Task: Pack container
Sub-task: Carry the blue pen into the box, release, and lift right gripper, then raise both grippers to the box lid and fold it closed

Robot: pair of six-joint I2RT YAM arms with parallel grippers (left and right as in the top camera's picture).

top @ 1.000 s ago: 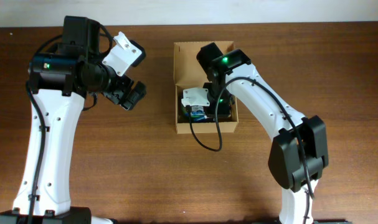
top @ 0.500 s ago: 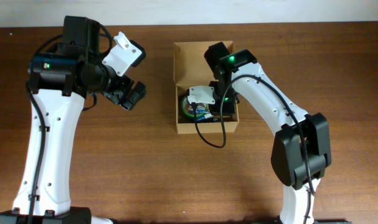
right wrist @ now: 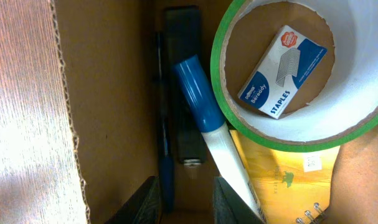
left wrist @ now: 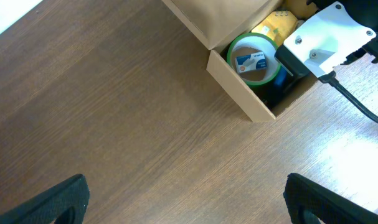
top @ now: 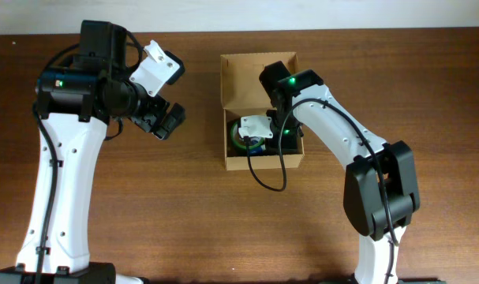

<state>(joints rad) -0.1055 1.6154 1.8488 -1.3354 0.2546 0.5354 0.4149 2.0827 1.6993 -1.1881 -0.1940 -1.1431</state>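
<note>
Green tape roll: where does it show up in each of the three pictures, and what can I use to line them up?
Overhead: the green tape roll lies in the left part of the open cardboard box, mid-picture, partly hidden.
Left wrist: upper right, in the box.
Right wrist: upper right, cut off by the edge.
Shared landmark: the cardboard box; both wrist views also show a box of staples inside the roll.

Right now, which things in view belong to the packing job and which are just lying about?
Job: box, with tape roll, staples, marker, pen and notepad inside it; right gripper above them.
Not in use: table; left gripper, open, off to the side.
</note>
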